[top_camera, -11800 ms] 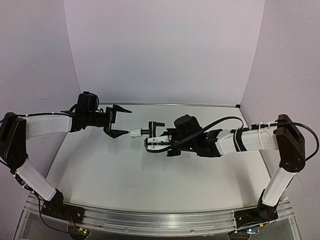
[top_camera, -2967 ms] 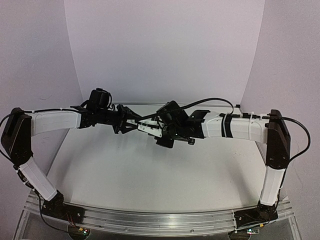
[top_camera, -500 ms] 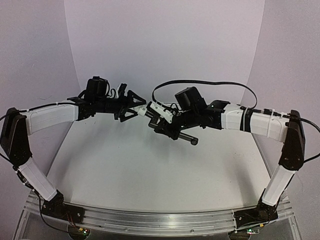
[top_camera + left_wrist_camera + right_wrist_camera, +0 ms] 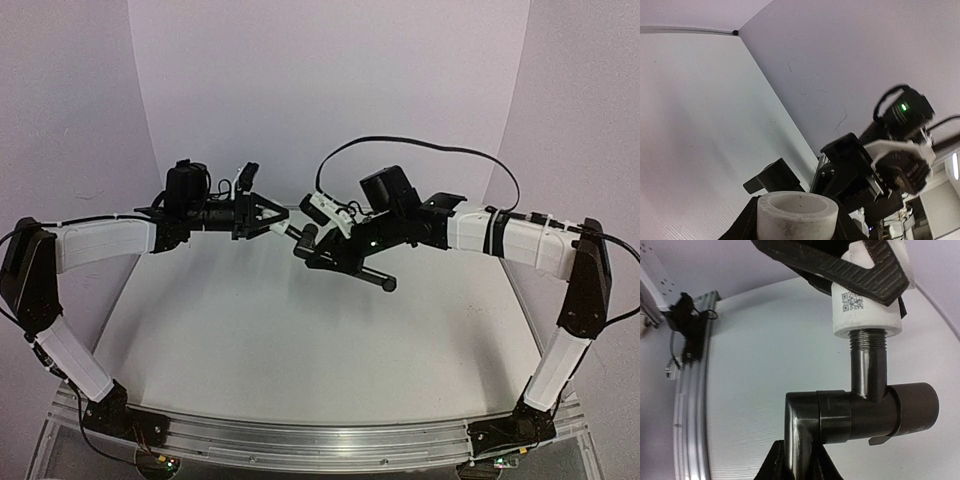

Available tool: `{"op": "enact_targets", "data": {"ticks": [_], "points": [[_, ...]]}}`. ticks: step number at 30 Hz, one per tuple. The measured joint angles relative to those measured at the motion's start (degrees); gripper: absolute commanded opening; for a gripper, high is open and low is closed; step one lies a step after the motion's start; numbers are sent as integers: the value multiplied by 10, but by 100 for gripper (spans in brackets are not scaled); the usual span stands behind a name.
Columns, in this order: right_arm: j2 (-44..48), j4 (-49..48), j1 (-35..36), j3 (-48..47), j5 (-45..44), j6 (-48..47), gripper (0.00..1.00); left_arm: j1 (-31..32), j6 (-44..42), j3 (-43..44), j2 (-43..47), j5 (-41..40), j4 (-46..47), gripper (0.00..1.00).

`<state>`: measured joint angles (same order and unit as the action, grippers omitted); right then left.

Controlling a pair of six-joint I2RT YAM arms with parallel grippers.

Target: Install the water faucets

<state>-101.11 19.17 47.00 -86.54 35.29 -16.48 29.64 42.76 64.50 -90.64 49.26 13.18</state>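
Note:
The water faucets show as one joined piece held in mid-air between my two arms. In the right wrist view the black metal faucet (image 4: 865, 412) has its threaded stem entering the white fitting (image 4: 866, 315) above it. My right gripper (image 4: 796, 462) is shut on the faucet's bent lower end. Black fingers (image 4: 860, 275) of my left gripper clamp the fitting from above. The left wrist view has the fitting (image 4: 796, 212) wedged in my left gripper (image 4: 796, 229), open end up. From the top view, left gripper (image 4: 272, 219) meets right gripper (image 4: 335, 258) above the table's far half.
White table (image 4: 300, 340) lies below both arms, with pale walls at the back and sides. An aluminium rail (image 4: 300, 440) runs along the near edge, also seen as rail (image 4: 690, 405). The right arm's black cable (image 4: 420, 148) loops above its wrist.
My left gripper's fingers have closed in on the white fitting. Both wrists have shifted slightly, and the faucet's rod still points down to the right.

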Motion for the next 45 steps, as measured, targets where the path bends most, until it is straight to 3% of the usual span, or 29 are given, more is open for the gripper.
{"op": "enact_targets", "data": {"ticks": [7, 13, 15, 17, 19, 21, 31, 35, 39, 45], "points": [[-24, 15, -42, -39, 270, 89, 0, 0, -114, -25, 50, 70, 44, 10], [-28, 8, -43, -51, 363, 112, 0, 6, -206, -26, 86, 106, 44, 13], [-28, 8, -43, -50, 368, 109, 0, 7, -225, -23, 88, 108, 36, 28], [-28, 6, -43, -47, 362, 102, 0, 8, -235, -19, 88, 104, 25, 53], [-27, -3, -41, -40, 344, 90, 0, 9, -238, -19, 89, 94, 21, 83], [-27, -15, -35, -28, 308, 76, 0, 13, -233, -19, 89, 79, 16, 99], [-24, -3, -19, 36, 56, -8, 0, 20, -201, -19, 135, 4, -50, 99], [-19, 0, -20, 46, -39, -52, 0, 11, -171, -20, 148, -45, -81, 95], [-14, 2, -15, 47, -132, -105, 0, -24, -78, -28, 138, -74, -78, 89], [-7, -11, 37, 63, -313, -213, 0, -38, 78, -30, 64, -64, -38, 93]]}}
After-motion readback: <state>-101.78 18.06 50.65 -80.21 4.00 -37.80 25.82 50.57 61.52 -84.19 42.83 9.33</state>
